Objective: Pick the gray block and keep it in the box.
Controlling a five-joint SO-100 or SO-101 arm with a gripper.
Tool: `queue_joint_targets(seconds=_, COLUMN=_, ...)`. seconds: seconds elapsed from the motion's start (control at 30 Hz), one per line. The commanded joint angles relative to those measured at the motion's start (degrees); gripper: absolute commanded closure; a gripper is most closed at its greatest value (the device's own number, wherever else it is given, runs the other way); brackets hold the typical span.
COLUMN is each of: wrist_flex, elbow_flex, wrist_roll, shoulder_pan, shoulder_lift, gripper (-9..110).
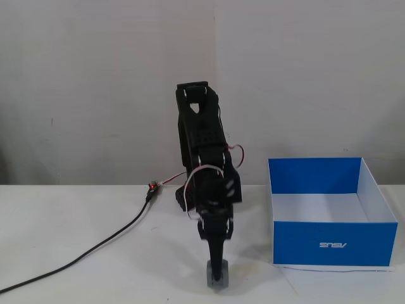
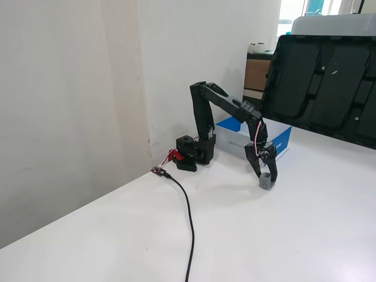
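gray block (image 1: 216, 277) is a small rounded cube, pinched in the gripper (image 1: 216, 273) left of the box (image 1: 331, 243).

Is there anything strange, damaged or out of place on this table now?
Nothing stands out. The box sits upright and intact, the gray block is at the gripper tips on the table, and the cable lies loose.

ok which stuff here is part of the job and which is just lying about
Job: block, at the fingers; box.
Lying about: cable; small red-lit board; dark tray leaning at the back.
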Motion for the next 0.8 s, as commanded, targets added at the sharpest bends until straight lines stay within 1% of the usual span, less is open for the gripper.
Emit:
queue_joint_targets(seconds=0.0, wrist_flex=3.69, elbow_flex=-6.42, wrist_roll=0.0, shoulder_pan=-0.97, shoulder_lift=13.45, gripper=100)
queue_joint_targets(seconds=0.13, wrist_flex=7.47, elbow_flex=-9.49, wrist_roll=-0.7, shoulder_pan=-4.31, shoulder_lift=21.45, gripper=100)
queue_joint_targets(seconds=0.37, wrist_flex=15.82, elbow_flex=-16.7, wrist_roll=-1.41, shoulder_pan=-14.94, shoulder_lift=26.54, gripper=100)
queue_joint_targets(seconds=0.57, wrist_flex=22.85, elbow_flex=-21.27, wrist_roll=-3.78, shoulder_pan=-29.88, shoulder_lift=27.25, gripper=100)
queue_joint_targets(seconds=0.77, wrist_flex=27.07, elbow_flex=-26.54, wrist_roll=-4.48, shoulder_pan=-43.59, shoulder_lift=24.26, gripper=100)
